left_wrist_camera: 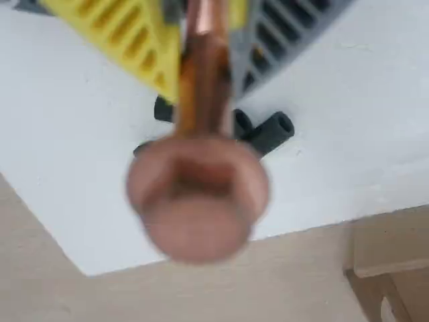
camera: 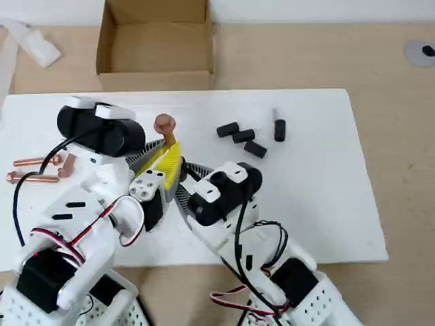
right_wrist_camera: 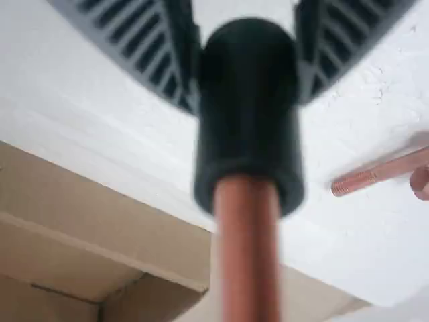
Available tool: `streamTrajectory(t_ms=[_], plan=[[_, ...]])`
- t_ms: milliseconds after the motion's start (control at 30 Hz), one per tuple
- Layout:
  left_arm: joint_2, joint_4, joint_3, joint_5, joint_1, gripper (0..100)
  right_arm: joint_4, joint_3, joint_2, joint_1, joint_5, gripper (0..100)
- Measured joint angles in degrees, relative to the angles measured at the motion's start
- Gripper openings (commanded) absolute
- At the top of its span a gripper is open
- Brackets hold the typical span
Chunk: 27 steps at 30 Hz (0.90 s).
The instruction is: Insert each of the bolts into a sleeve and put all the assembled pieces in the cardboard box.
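Note:
My left gripper (camera: 168, 151), with one yellow and one grey jaw, is shut on a copper bolt (camera: 164, 126) near the middle of the white mat. In the left wrist view the bolt (left_wrist_camera: 201, 181) points its round head at the camera from the gripper (left_wrist_camera: 204, 40). My right gripper (camera: 181, 174) is shut on a black sleeve (right_wrist_camera: 248, 107), right beside the left one. The bolt's shaft (right_wrist_camera: 247, 255) enters the sleeve's open end between the grey jaws (right_wrist_camera: 244, 40). The cardboard box (camera: 156, 44) stands open at the back.
Several loose black sleeves (camera: 243, 136) lie right of centre on the mat (camera: 306, 204), one (camera: 279, 129) apart from the rest. Loose copper bolts (camera: 34, 178) lie at the mat's left edge. A white object (camera: 37, 44) rests at the back left.

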<state>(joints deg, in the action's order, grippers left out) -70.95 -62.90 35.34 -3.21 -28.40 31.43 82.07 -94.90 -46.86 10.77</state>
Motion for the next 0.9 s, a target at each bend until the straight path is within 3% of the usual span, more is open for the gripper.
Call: streamTrajectory(t_ms=[367,700,900], plan=[[0.1,-0.9,0.1,1.6,0.0,1,0.0,0.0,0.0,-0.1,0.0,0.9],[0.1,-4.1,0.1,1.6,-0.2,12,0.0,0.0,0.0,0.0,0.1,0.9],[0.0,-7.7,0.0,0.4,-0.2,13,0.1,0.2,0.1,-0.2,0.0,0.9]])
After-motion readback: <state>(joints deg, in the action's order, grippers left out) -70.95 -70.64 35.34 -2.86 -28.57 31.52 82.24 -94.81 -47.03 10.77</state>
